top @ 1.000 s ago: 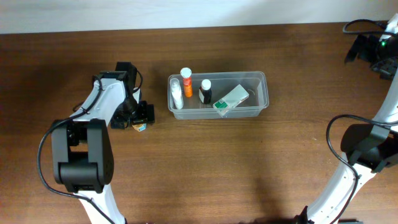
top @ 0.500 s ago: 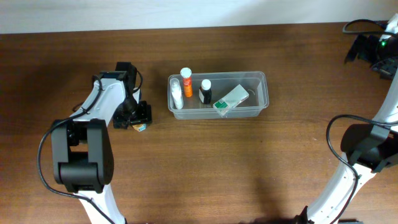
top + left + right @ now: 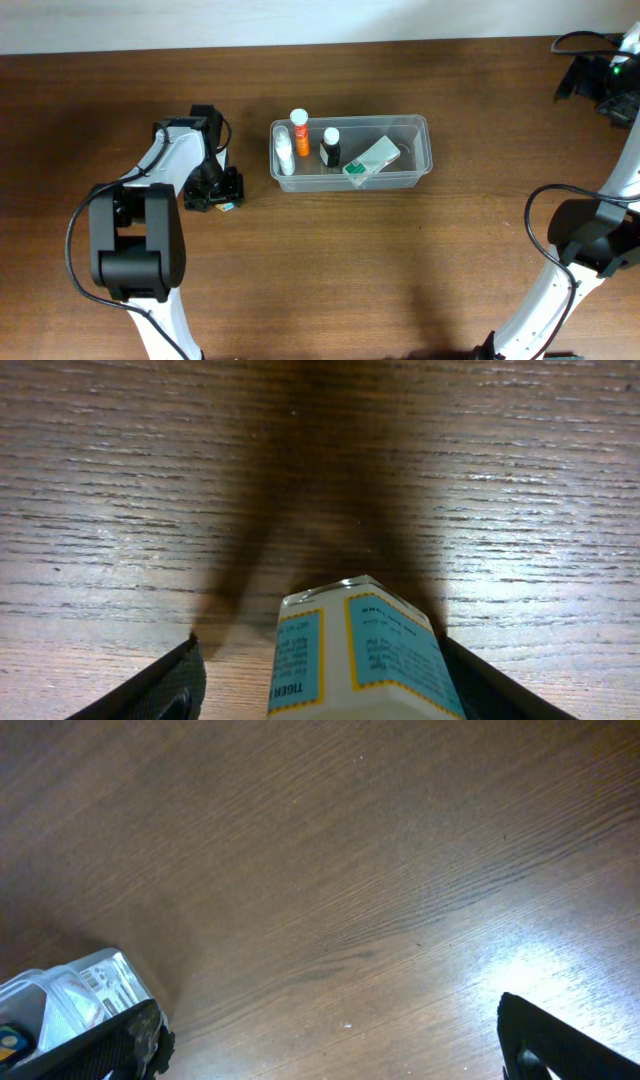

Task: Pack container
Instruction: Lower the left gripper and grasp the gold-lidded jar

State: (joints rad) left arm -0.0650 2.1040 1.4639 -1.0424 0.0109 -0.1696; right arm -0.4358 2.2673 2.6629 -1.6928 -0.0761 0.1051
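1. The container (image 3: 413,160) sits on the desk (image 3: 350,270) just right of the left arm. It holds an orange bottle (image 3: 300,130), a white bottle (image 3: 284,152), a black bottle (image 3: 330,147) and a green-and-white pack (image 3: 372,160).
2. The left fingers (image 3: 165,685) straddle a small box (image 3: 350,655) on the desk, near the container but not touching it. One finger looks to be against the box and a strip of wood shows beside the other, so I cannot tell whether the grip is made.
3. Likely risk: the box faces the wrist camera corner-on. If the fingers press on its edges rather than its flat faces, it may twist or slip out when lifted.
4. Second risk: the bottles crowd the container's left end. A box dropped there could knock them over, and a low approach could shove the light tub.
5. The right fingers (image 3: 570,1050) are spread wide and hold nothing, well apart at the far right corner.
6. The overhead view gives the layout, but the gripper almost hides the box. The left wrist view shows the box's blue, yellow-edged panels and the gap. The right wrist view shows bare desk and a clear labelled object (image 3: 70,995) that I cannot identify.
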